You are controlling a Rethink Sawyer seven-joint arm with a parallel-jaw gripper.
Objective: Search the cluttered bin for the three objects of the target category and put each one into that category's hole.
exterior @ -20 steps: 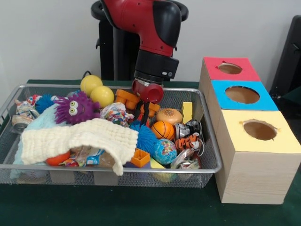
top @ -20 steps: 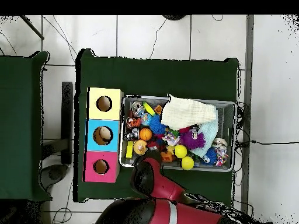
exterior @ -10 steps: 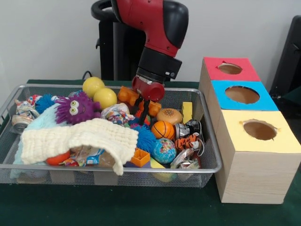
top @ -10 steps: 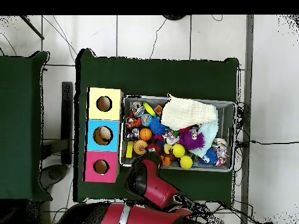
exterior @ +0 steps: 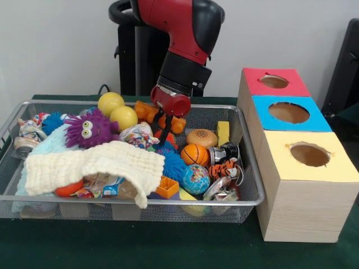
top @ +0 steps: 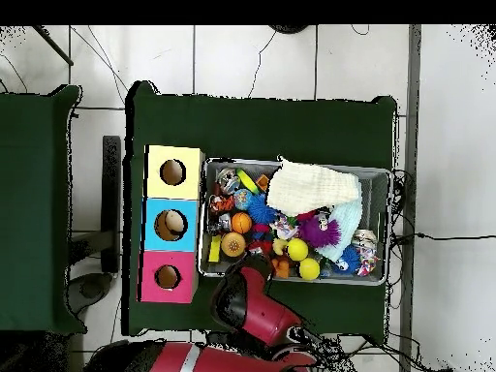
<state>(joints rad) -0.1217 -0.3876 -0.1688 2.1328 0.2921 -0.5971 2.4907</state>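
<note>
The wire mesh bin (exterior: 134,200) is full of toys; it also shows in the overhead view (top: 390,232). The orange black-striped tiger (exterior: 224,168) lies near the bin's right end, beside the boxes. I cannot make out the duck or the bear. My gripper (exterior: 164,134) hangs from the red wrist (exterior: 171,103) over the bin's far middle, its tips down among the toys, right against an orange toy (exterior: 146,111). It is open and grips nothing. The red box's hole (exterior: 274,82) is empty and lies to the right; in the overhead view the hole (top: 168,277) is at the lower left.
A cream cloth (exterior: 95,165) covers the bin's left front. A purple spiky ball (exterior: 91,129) and two yellow balls (exterior: 110,102) sit left of the gripper. A burger toy (exterior: 202,137) and a small basketball (exterior: 194,154) lie to its right. The blue box (exterior: 289,112) and yellow box (exterior: 309,154) stand nearer the camera than the red box.
The gripper has shifted left and slightly up along the bin's far side. The orange toy beside it moved left with it, and the yellow balls were nudged a little.
</note>
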